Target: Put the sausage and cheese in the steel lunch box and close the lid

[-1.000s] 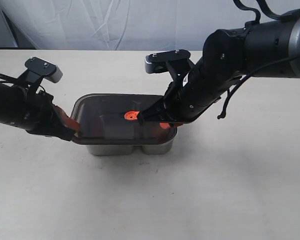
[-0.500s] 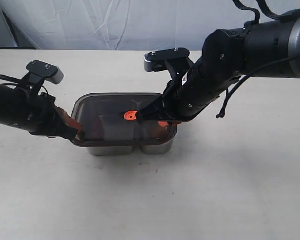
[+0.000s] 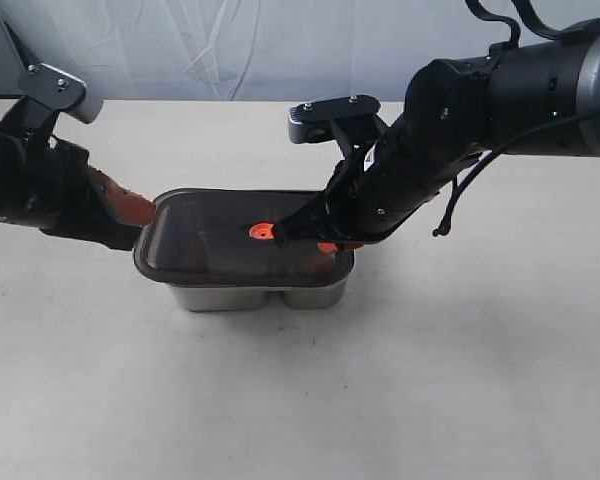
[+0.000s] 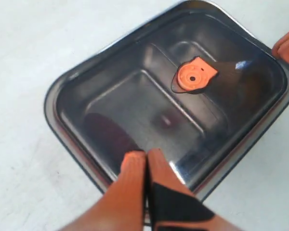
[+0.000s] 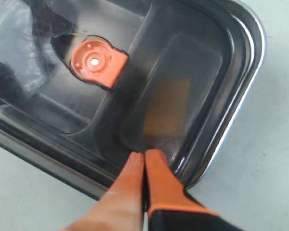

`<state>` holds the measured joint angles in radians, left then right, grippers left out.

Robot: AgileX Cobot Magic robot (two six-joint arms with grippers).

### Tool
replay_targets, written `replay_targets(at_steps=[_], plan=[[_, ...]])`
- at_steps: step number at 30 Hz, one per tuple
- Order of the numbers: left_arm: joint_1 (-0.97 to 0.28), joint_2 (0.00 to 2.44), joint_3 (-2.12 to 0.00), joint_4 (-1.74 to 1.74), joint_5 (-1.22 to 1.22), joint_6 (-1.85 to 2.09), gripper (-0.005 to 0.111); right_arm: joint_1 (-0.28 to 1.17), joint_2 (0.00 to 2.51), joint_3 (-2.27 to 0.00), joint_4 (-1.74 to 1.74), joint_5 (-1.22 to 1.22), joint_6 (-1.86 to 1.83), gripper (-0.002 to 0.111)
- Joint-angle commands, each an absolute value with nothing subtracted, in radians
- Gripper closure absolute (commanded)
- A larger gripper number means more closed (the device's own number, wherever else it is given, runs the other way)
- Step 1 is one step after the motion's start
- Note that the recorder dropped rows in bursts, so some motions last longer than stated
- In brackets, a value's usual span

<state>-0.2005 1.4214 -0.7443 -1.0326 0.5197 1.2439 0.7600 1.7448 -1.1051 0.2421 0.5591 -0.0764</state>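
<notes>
The steel lunch box stands mid-table with the dark lid lying on top, orange tab at its centre. The lid's left end juts past the steel wall. Through the lid, the sausage shows as a dim red shape in the larger compartment. The cheese is a yellow-orange blur in the smaller one. My left gripper is shut and empty, hovering at the lid's left edge. My right gripper is shut and empty, its tips on the lid's right end.
The box sits on a pale table with a white cloth backdrop behind. The bulky right arm hangs over the box's right side. The steel rim shows past the lid's edge.
My left gripper has risen but is still at the lid's left corner. The lid's left end has shifted slightly left. The right arm has stayed put.
</notes>
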Motion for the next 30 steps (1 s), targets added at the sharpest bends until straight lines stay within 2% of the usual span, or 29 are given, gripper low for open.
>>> replay_targets(at_steps=[1,3,5,10,17,30], plan=[[-0.202,1.390,-0.748,-0.719,0.467,0.920,0.107,0.759,1.740,-1.102,0.230,0.551,-0.083,0.109],[-0.202,1.415,-0.748,-0.453,0.445,0.642,0.107,0.759,1.740,-1.102,0.265,0.551,-0.146,0.109],[-0.202,1.457,-0.748,-0.389,0.443,0.547,0.107,0.759,1.740,-1.102,0.321,0.551,-0.214,0.109],[-0.202,1.555,-0.748,-0.563,0.417,0.616,0.107,0.759,1.740,-1.102,0.397,0.549,-0.317,0.109],[-0.202,1.571,-0.748,-0.890,0.450,0.921,0.107,0.759,1.782,-1.102,0.405,0.564,-0.346,0.109],[-0.202,1.671,-0.748,-0.907,0.481,0.943,0.107,0.759,1.820,-1.102,0.414,0.566,-0.346,0.109]])
